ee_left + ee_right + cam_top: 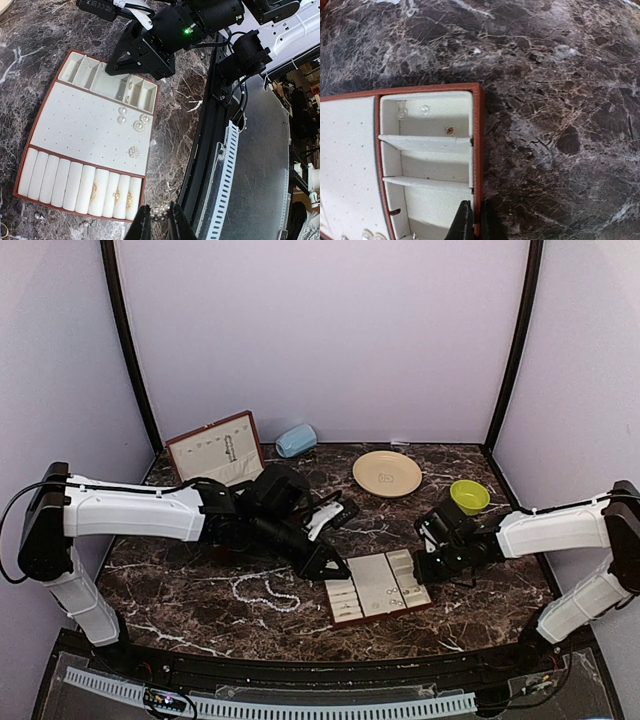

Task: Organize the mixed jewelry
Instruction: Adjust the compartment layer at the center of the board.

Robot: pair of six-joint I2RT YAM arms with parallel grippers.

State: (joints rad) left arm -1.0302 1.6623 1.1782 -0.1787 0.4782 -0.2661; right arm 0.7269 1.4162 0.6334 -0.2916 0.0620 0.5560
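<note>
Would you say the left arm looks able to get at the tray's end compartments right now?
Probably not cleanly: the right gripper sits shut at those compartments, its body crowding them, and the left gripper holds a small pearl-cluster earring beside the tray's opposite end.

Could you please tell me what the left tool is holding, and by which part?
A small pearl-cluster earring, pinched by a few of its beads.

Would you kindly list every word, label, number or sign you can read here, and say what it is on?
Nothing reads clearly.
Faint white marks on a black bar, top of the left wrist view: too blurred to read.
</note>
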